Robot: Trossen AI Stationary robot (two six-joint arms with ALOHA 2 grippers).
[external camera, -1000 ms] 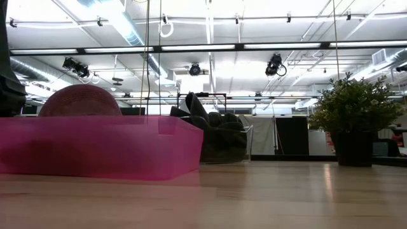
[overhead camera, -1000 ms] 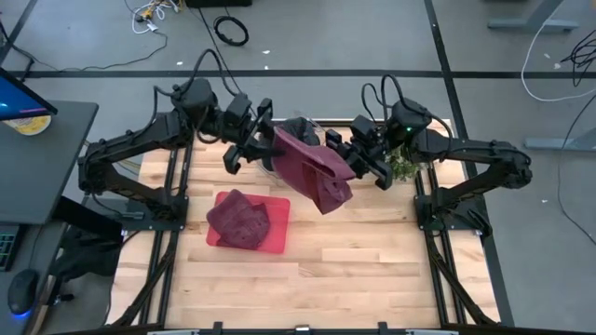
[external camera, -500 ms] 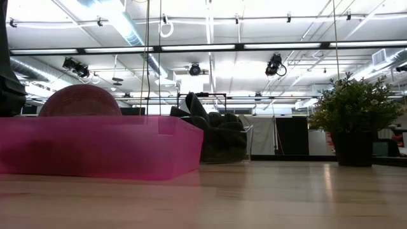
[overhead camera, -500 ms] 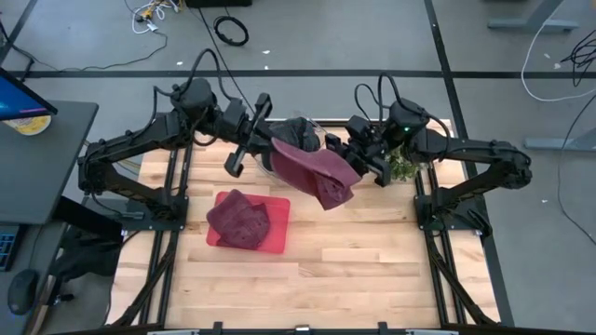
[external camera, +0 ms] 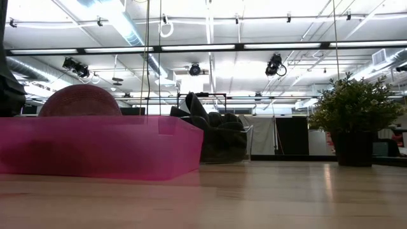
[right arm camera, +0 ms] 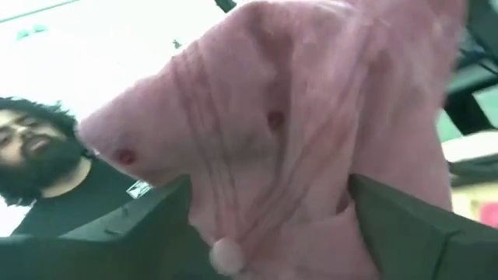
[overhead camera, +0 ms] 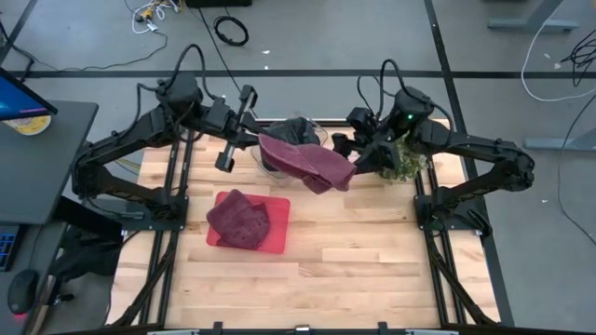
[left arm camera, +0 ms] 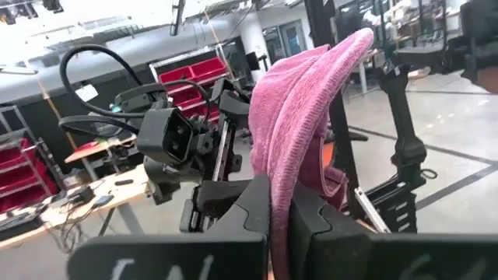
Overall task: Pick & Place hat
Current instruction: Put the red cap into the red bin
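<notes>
The maroon hat (overhead camera: 305,162) is held stretched in the air above the counter (overhead camera: 354,251), its long axis running from the left claw (overhead camera: 253,141) to the right claw (overhead camera: 358,158). The left claw is clamped on its edge, and the right claw is opening. Another hat (overhead camera: 238,219) is seen in the pink tray (overhead camera: 277,234).

One camera is looking straight down on my table (overhead camera: 354,261); another is peering level across it. Both are sharing the pink bin (overhead camera: 277,226). My wrist cameras are looking closely past my fingers.
</notes>
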